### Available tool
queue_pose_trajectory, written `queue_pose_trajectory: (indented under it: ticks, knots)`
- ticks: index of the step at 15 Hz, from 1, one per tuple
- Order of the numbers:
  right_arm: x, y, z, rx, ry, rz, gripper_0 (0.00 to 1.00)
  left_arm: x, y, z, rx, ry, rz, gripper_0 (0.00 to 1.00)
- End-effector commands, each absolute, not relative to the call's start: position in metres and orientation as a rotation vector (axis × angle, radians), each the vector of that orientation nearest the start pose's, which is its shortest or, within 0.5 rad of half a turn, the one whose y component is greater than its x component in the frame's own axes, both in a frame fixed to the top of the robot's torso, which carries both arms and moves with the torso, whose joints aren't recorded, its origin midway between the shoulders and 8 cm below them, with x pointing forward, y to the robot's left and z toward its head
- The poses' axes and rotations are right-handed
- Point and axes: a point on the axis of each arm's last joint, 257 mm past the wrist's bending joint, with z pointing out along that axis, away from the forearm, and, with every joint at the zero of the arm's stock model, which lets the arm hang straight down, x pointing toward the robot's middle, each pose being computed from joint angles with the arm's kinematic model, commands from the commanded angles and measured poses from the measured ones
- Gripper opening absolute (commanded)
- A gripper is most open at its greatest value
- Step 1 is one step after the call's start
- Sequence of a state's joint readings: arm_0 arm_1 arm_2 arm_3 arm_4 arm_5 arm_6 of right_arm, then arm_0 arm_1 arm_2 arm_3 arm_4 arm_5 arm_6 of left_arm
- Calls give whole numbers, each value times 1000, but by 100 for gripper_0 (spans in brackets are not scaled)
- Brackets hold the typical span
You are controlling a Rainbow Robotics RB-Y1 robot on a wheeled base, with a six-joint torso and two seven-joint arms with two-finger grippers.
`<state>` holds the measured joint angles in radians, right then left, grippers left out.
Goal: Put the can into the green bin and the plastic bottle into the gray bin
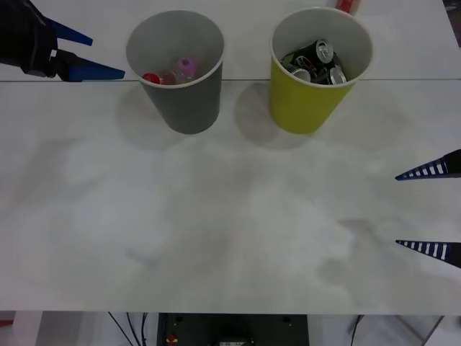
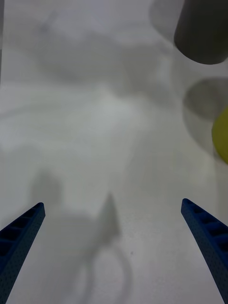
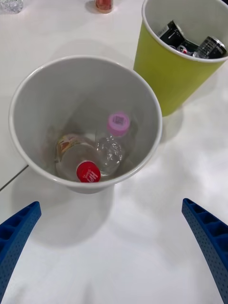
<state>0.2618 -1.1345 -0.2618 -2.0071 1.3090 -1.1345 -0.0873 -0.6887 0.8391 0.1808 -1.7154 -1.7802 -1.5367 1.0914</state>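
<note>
Gray bin: we see the gray bin (image 1: 175,68) upright at the far side of the table (image 1: 216,238), to our left of the green one; its open mouth faces up so things can be dropped straight in.
Plastic bottle: the plastic bottle (image 3: 80,161) lies at the bottom of the gray bin, red cap toward the near wall, leaning beside a pink-capped bottle (image 3: 114,137). We judge it rests tilted because the floor of the bin is narrow and two bottles share it.
Green bin: the green bin (image 1: 317,79) stands just beside the gray one, apart from it, and holds several dark cans (image 1: 317,63) piled at angles.
Left gripper: our left gripper (image 1: 75,52) hovers off the gray bin's left rim, fingers spread wide with nothing between them; in its wrist view it looks down into the bin's mouth. We take this as the gripper drawing away beside the bin after a release.
Right gripper: our right gripper (image 1: 430,210) sits low at the right edge, well apart from both bins, fingers spread and empty over bare table; it looks parked.
Progress: judged from how things lie, both sorts appear done; no can or bottle lies loose on the near tabletop.
Background: a small reddish object (image 3: 104,4) stands beyond the bins; we cannot tell what it is.
</note>
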Motion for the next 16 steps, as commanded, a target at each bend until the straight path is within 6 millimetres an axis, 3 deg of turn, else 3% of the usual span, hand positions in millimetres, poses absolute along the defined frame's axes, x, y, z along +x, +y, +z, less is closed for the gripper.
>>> queue_pose_trajectory:
  ticks: [1, 7, 16]
  knots:
    - [341, -286, -167, -1634, 1596, 209, 100, 469, 241, -10, 1049, 1900, -296, 100]
    - [341, -286, -167, -1634, 1596, 209, 100, 426, 263, -50, 1205, 1771, -238, 100]
    - [341, -286, -167, -1634, 1596, 209, 100, 372, 266, -119, 1466, 1620, -171, 100]
